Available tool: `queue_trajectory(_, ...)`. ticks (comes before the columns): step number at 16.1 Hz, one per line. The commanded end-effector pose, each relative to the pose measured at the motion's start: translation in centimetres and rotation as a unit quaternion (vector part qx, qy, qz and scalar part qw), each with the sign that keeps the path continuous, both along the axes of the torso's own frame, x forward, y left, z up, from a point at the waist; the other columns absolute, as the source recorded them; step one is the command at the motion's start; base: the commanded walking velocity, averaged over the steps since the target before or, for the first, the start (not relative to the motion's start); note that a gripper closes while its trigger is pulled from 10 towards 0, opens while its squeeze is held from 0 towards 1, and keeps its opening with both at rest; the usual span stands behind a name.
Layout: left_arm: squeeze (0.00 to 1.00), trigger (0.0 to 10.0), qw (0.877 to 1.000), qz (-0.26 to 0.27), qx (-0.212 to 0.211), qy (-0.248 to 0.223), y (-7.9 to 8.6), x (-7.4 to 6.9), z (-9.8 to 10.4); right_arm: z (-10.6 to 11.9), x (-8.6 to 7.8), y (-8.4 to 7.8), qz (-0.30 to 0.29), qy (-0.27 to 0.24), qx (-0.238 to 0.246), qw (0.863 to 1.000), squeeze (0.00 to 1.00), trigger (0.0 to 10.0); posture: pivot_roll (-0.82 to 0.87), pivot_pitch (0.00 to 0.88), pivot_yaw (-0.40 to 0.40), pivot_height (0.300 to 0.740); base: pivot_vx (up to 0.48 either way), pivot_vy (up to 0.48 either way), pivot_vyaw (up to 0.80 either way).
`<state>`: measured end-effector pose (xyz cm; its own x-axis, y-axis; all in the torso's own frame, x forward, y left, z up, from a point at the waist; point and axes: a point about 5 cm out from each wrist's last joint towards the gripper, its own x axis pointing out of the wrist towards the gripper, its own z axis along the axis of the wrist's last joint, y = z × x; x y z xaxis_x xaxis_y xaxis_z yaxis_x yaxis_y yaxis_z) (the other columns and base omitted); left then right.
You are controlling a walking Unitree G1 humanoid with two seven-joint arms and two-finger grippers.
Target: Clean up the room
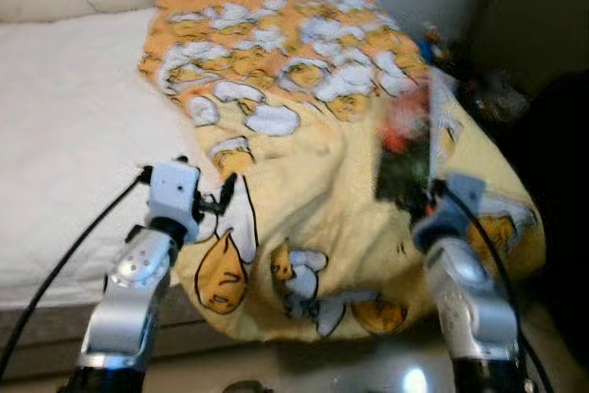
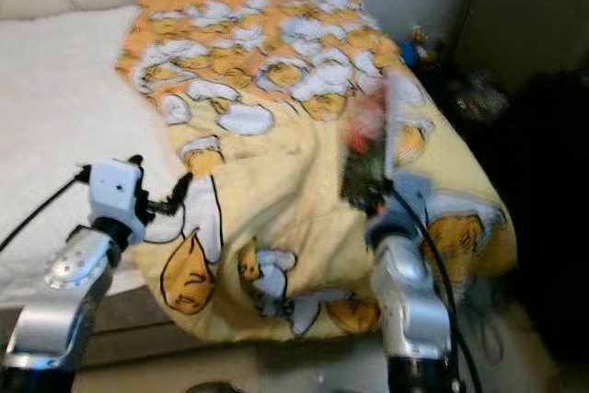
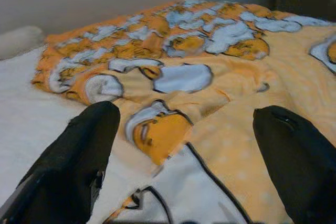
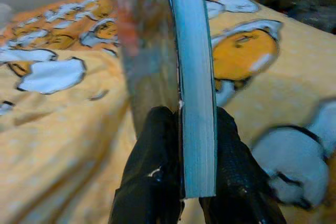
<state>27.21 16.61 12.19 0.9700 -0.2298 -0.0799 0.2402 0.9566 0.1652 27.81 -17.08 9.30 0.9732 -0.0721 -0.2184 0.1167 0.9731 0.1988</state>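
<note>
Two arms of rounded, brushed-silver metal, each ending in a pale grey boxy wrist block. Thin black cables loop from those blocks back along the forearms. The left hand [image 1: 228,192] has two long, matte black, blunt-tipped fingers [image 3: 79,166]; the right hand [image 4: 195,129] has the same black fingers [image 4: 157,171], slightly glossy.

A thin book [image 4: 191,77] with pale blue page edges and a blurred red-and-dark cover stands upright on edge, pinched in the right claw [image 4: 195,129] above the yellow cartoon-print blanket [image 1: 322,163] covering the bed [image 1: 64,117].
</note>
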Motion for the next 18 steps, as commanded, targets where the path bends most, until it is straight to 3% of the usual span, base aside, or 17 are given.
queue_trajectory(1, 0.0, 10.0, 1.0, -0.001, 0.004, -0.003, 0.1, 0.0, 0.2, 0.8, 0.1, -0.5, -0.014, -0.018, -0.007, 1.0, 0.0, 10.0, 0.11, 0.0, 0.038, 0.74, 0.0, 0.461, -0.64)
queue_trajectory(18, 0.0, 10.0, 1.0, 0.005, 0.007, -0.007, 0.7, 0.4, 0.2, 1.7, 0.7, 0.7, 0.025, -0.042, -0.048, 0.998, 0.0, 10.0, 0.11, 0.0, 0.037, 0.74, 0.0, 0.469, -0.03)
